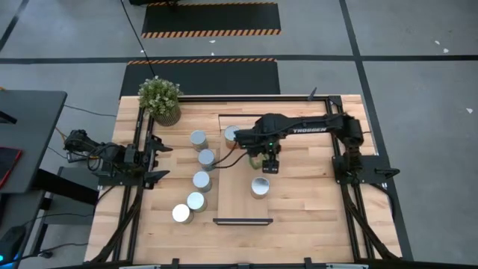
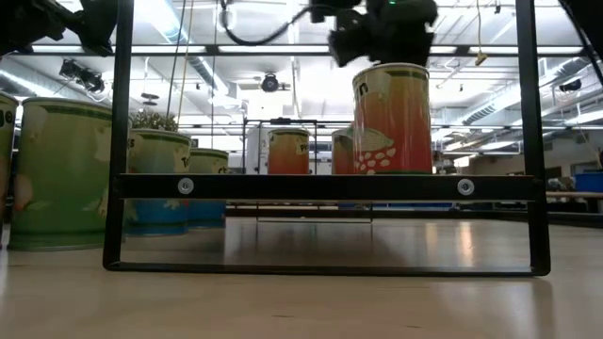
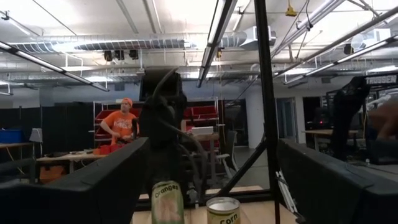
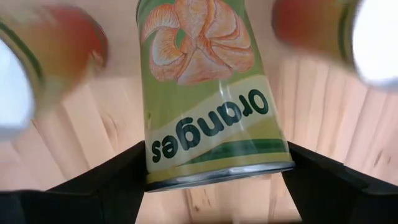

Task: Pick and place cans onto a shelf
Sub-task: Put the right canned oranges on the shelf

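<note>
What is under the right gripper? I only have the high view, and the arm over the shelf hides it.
Observer: An Oranges can. The right wrist view shows it between the two fingers of the right gripper.
Operator: What does its side look like?
Observer: Green-yellow, with a picture of peeled orange segments above the word "Oranges".
Operator: And the can nearer the shelf's end bar?
Observer: The low view shows that near can upright on the shelf, its side orange-red.
Operator: Is the left gripper busy?
Observer: No. In the left wrist view the left gripper has its fingers spread, with nothing between them.
</note>
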